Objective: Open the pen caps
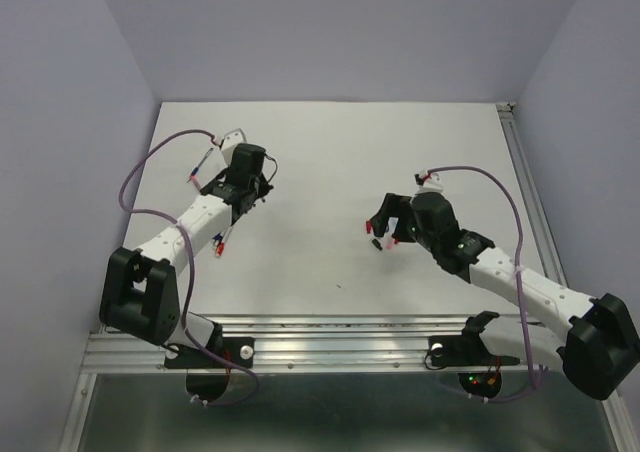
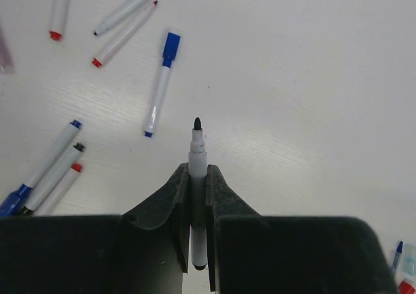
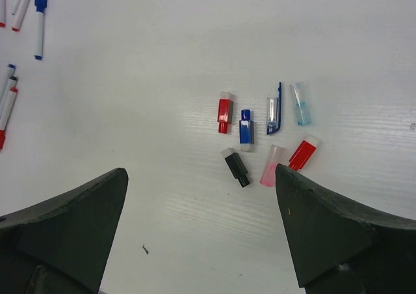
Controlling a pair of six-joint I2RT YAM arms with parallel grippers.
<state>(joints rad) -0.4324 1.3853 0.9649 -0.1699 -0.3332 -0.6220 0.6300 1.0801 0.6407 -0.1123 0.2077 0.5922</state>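
My left gripper [image 2: 197, 172] is shut on a whitish pen barrel [image 2: 197, 152] whose bare black tip points away from me, with no cap on it. In the top view it [image 1: 250, 185] hovers at the left of the table. My right gripper [image 3: 200, 172] is open and empty, well above a cluster of loose caps: a red cap [image 3: 224, 112], a blue cap [image 3: 246, 126], a dark blue clip cap [image 3: 274, 107], a light blue cap [image 3: 300, 104], another red cap [image 3: 302, 154], a pink cap [image 3: 272, 166] and a black cap [image 3: 236, 167]. In the top view it [image 1: 386, 227] is at centre right.
Several other pens lie on the white table [image 2: 312, 79] around my left gripper, among them a blue-capped pen [image 2: 162, 82] and a group at the left [image 2: 52, 170]. More pens show at the right wrist view's upper left [image 3: 39, 21]. A metal rail [image 1: 530, 192] runs along the table's right edge.
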